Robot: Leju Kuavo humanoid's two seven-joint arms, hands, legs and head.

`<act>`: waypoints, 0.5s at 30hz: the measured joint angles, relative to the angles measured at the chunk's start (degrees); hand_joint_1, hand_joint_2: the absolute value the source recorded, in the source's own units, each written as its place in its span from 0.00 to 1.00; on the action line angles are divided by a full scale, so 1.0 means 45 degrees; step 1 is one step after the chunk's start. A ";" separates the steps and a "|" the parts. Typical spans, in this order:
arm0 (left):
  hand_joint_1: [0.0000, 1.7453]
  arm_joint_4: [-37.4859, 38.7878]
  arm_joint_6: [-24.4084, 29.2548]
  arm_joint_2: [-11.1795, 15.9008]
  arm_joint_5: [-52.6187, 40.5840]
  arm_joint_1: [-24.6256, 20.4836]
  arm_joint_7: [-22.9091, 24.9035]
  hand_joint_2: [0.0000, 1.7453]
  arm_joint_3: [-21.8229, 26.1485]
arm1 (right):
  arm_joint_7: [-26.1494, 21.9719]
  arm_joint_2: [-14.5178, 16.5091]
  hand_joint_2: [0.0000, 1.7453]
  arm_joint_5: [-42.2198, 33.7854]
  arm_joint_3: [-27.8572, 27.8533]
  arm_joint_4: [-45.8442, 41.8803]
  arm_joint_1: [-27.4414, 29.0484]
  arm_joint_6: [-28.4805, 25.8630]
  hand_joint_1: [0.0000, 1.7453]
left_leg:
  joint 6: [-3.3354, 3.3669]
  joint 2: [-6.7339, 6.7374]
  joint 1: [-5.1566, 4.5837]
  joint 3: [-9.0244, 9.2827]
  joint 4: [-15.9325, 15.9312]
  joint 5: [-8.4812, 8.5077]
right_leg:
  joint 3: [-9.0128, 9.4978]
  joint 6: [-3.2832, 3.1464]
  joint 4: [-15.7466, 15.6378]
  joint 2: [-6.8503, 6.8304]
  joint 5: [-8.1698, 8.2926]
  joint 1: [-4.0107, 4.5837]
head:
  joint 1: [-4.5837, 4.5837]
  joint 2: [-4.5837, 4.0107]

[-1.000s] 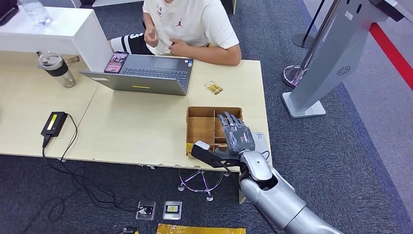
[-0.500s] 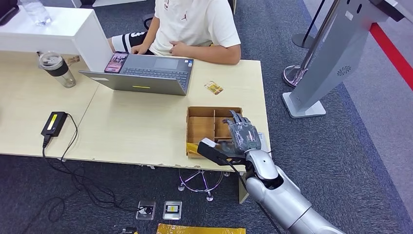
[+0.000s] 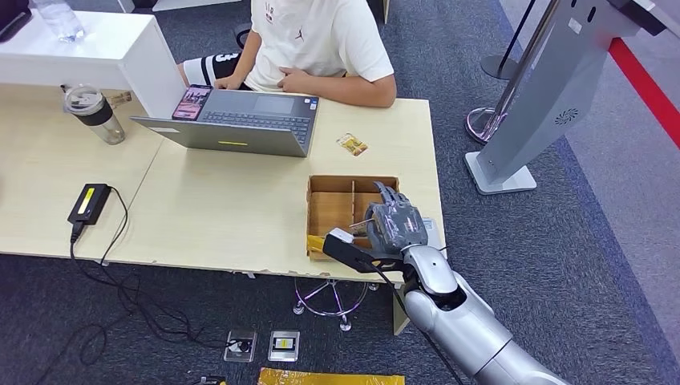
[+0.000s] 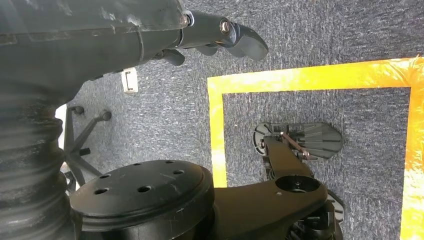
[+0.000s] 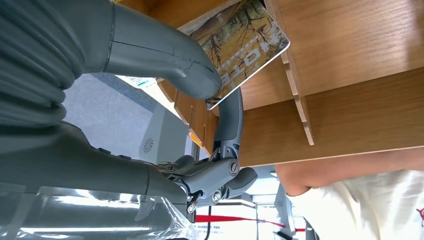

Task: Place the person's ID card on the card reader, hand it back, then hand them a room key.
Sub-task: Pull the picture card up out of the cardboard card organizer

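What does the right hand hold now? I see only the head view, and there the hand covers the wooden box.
Observer: The right hand pinches a room key card between its thumb and a finger.
Operator: Is the card lifted out of the box?
Observer: It hangs just over the wooden box, near a divider.
Operator: And the left hand?
Observer: The left hand hangs over the carpet with nothing in it, beside yellow floor tape.

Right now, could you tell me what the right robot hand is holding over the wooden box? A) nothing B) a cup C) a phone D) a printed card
D: the right robot hand pinches a printed card between thumb and finger, just above the divided wooden box.
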 joint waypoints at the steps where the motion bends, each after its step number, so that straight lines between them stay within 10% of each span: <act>1: 0.00 -0.0001 0.0024 0.0000 0.0000 0.0000 0.0000 1.00 0.0000 | 0.0002 0.0000 1.00 -0.0001 0.0001 -0.0001 0.0000 0.0008 0.87 | 0.0000 0.0000 0.0000 0.0000 0.0000 0.0000 | 0.0000 0.0000 0.0000 0.0000 0.0000 0.0000 | 0.0000 0.0000; 15: 0.00 0.0009 0.0217 -0.0015 -0.0281 0.0001 -0.0482 1.00 0.0000 | 0.0363 -0.0149 1.00 -0.0003 -0.0087 -0.0510 0.0225 0.0044 1.00 | 0.0000 0.0001 0.0000 0.0003 0.0000 0.0000 | -0.0003 0.0000 -0.0002 0.0003 0.0000 0.0000 | 0.0000 0.0000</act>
